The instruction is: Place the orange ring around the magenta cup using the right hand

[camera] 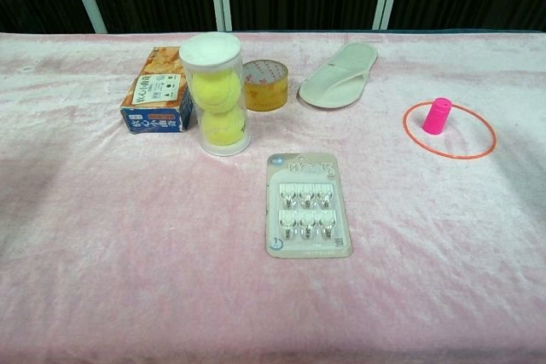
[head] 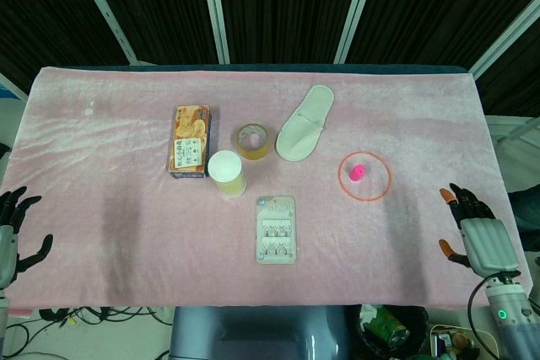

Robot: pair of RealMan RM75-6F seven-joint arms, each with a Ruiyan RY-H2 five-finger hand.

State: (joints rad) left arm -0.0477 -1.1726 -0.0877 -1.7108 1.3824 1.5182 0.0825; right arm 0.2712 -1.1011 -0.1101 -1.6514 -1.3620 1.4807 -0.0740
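Orange ring [head: 364, 176] encircles magenta cup [head: 358, 174]; right robot hand [head: 477, 233] spread, empty.

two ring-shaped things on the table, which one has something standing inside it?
The orange ring: the magenta cup stands inside it. The tape roll holds nothing.

You're working in a lab-style test setup: a table [head: 101, 233] draped in pink cloth, black curtains [head: 278, 6] hung between metal frame posts [head: 211, 6] behind it, and loose cables [head: 84, 316] trailing on the floor below.
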